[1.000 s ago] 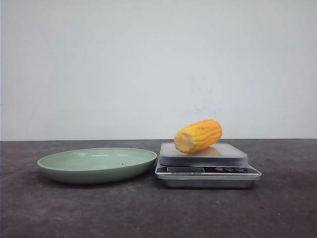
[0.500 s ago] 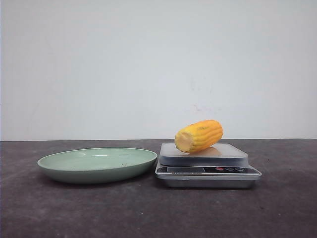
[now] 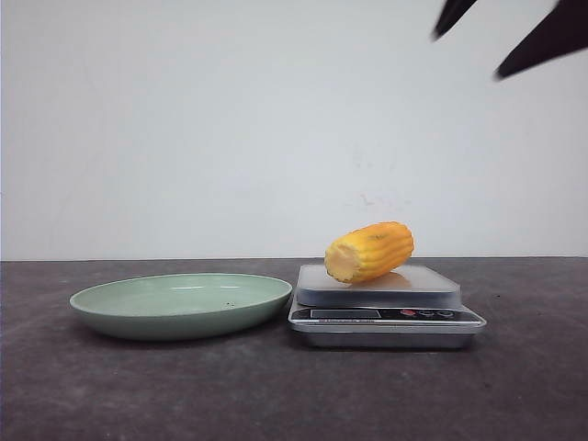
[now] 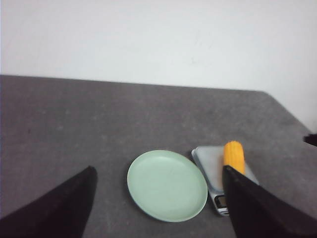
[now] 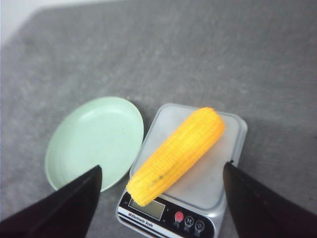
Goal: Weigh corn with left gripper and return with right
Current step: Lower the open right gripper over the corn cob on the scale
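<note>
The corn [image 3: 369, 251] lies on its side on the steel platform of a digital scale [image 3: 386, 317], pale cut end toward the near-left, rounded tip toward the far-right. Nothing grips it. The scale sits on the dark gray desk [image 3: 276, 395], display & buttons on the near edge, w/ a pale green plate [image 3: 181, 304] just beside it on the left; plate & scale nearly touch at the rims.

The right gripper [image 3: 487, 41] is high in the air at the upper right of the front view, only 2 black pointed fingers [image 3: 547, 41] showing, spread apart, grasping nothing. Its wrist cam looks down on the corn [image 5: 176, 154] between the splayed fingers [image 5: 69, 208].

The left gripper [image 4: 158, 208] is out of the front view; its wrist cam shows 2 fingers [image 4: 54, 208] wide apart, released, w/ plate [image 4: 167, 185], scale [image 4: 218, 171] & corn [image 4: 234, 156] well off below.
</note>
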Motion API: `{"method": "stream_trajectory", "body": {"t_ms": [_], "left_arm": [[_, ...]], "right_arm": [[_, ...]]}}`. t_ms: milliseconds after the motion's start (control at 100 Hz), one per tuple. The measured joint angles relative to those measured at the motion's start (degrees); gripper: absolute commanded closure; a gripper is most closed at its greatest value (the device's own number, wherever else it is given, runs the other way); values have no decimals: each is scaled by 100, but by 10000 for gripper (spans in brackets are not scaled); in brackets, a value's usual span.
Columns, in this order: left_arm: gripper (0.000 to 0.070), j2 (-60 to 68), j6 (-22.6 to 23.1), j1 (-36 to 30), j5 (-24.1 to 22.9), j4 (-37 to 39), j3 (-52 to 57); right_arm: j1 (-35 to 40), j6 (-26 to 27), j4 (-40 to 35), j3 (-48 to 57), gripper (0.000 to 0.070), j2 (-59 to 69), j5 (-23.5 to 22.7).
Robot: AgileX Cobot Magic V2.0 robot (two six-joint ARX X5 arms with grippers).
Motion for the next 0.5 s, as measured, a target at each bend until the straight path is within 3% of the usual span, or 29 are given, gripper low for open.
{"method": "stream_trajectory", "body": {"t_ms": [160,320,500], "left_arm": [[227,-2,-11,0,4,-2,-173],[228,0,-22,0,31,-48,-240],[228,0,-22,0,31,-107,-240]], "right_arm": [[579,2,31,575,194,1117,629],[892,66,37,1143,1,2149,1340],[866,306,81,1423,0,2951,1545]]}}
